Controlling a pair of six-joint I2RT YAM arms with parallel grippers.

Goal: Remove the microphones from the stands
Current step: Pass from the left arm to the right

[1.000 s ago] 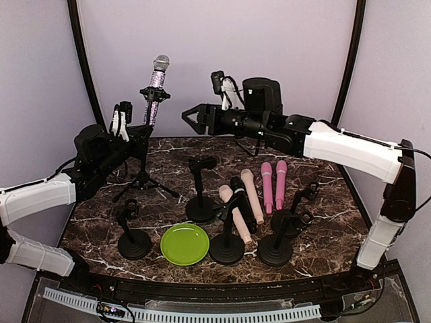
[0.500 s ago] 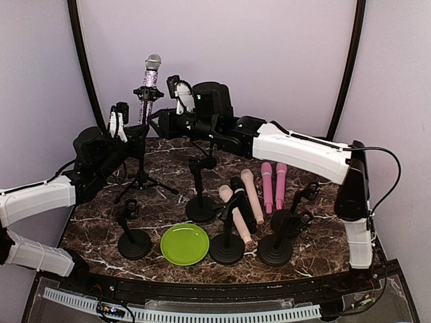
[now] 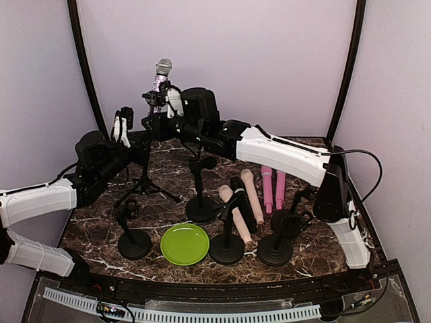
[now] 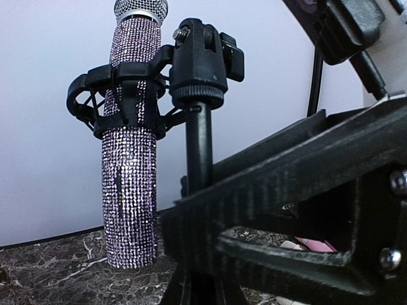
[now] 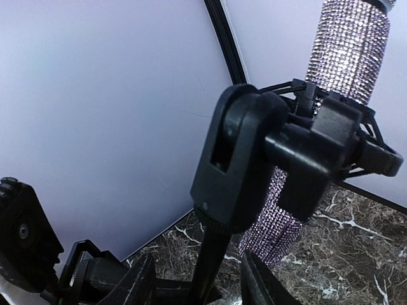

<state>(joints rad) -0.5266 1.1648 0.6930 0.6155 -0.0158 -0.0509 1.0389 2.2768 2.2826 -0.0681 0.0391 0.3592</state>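
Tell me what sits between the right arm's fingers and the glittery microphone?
In the right wrist view, the stand's pole and joint, ahead of the microphone.

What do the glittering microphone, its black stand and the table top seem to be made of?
Microphone: body covered in tiny lilac rhinestone-like beads that sparkle; silver mesh head, probably metal.
Stand: matte black; smooth pole likely metal, clip looks like moulded plastic.
Table: dark brown with white veins, marble or marble-look laminate.

Pale lavender walls (image 3: pixel 269 60) around me. Two black curved poles (image 3: pixel 347 67). Dark, white-veined marble tabletop (image 3: pixel 97 219) under soft, even light.
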